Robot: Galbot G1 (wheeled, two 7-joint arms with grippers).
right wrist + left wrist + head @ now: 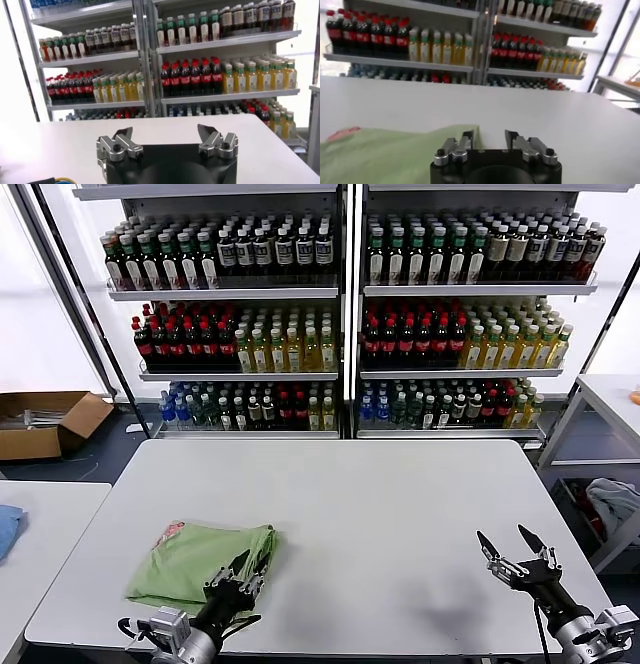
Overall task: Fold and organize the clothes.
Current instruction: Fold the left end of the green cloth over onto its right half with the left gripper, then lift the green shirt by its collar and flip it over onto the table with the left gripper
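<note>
Head view: bottle-filled shelves [345,294]

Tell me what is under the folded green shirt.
The light green shirt lies directly on the white table, with the left gripper at its near edge. Anything beneath its layers is covered.

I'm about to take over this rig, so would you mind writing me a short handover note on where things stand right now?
Left tool: open, holding nothing, at the near right edge of the shirt, one finger over the cloth.
Right tool: open, empty, hovering over bare table on the right, well away from the cloth.
Shirt: light green, lying on the table's near left part as a compact, roughly folded bundle, with a bit of red print showing at its far left corner.
Done: the shirt looks folded.
Left: check the fold's tidiness, likely straighten the edges and set it in its final place.
</note>
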